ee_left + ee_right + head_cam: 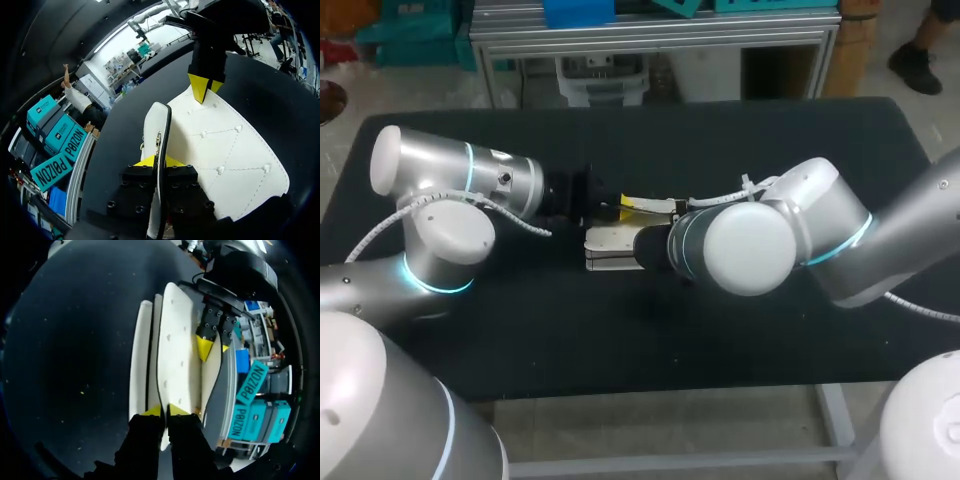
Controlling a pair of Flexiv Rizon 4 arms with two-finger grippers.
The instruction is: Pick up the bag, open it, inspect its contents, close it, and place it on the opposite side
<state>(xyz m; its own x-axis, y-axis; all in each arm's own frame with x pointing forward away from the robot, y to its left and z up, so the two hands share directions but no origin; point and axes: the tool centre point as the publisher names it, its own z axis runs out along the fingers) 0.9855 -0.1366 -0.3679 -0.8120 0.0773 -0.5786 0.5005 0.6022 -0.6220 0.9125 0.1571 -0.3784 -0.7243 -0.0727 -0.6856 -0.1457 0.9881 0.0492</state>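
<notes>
Bag (pixel 610 250) is at bench (pixel 770 340) centre. Left jaws and right jaws each clench a bag edge. Opening appears under way; inspection, closing and placing remain.

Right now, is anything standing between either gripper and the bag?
Nothing visible does. The left gripper and the right gripper each clamp an edge of the white bag from both sides.

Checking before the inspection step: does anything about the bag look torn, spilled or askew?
Nothing stands out. The white bag looks intact, pinched by left end effector and right end effector; nothing spilled on the table.
</notes>
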